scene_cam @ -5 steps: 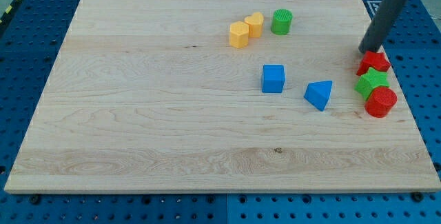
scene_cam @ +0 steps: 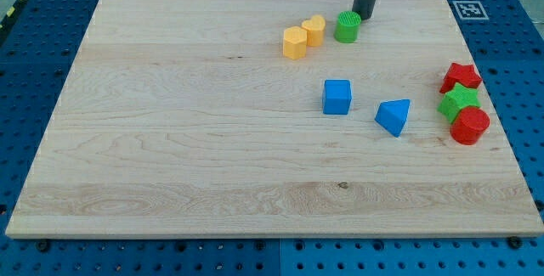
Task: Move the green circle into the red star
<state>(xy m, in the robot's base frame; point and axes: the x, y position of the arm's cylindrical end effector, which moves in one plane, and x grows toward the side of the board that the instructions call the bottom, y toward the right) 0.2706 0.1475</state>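
My tip (scene_cam: pixel 363 18) sits at the top of the view, just to the upper right of the green circle (scene_cam: pixel 347 27) and either touching its edge or a hair off it; I cannot tell which. There is no gripper on this arm, only the dark rod, so nothing is clasped or let go.

The green circle stands upright on the worktop (scene_cam: pixel 170 140), just below and left of my tip. Further left of my tip, just beyond the circle, lie a yellow heart (scene_cam: pixel 314 30) and a yellow hexagon (scene_cam: pixel 295 42), touching each other and running down to the left.

Below my tip and a little left, well apart from it, is a blue cube (scene_cam: pixel 337 96). Below and slightly right of my tip is a blue triangle (scene_cam: pixel 393 115).

Far to the right of my tip and lower, near the worktop's right edge, is the red star (scene_cam: pixel 461 76), well apart from the green circle. Directly beneath the star, in a tight column, come a green star (scene_cam: pixel 460 101) and then a red circle (scene_cam: pixel 469 126), each touching the next.
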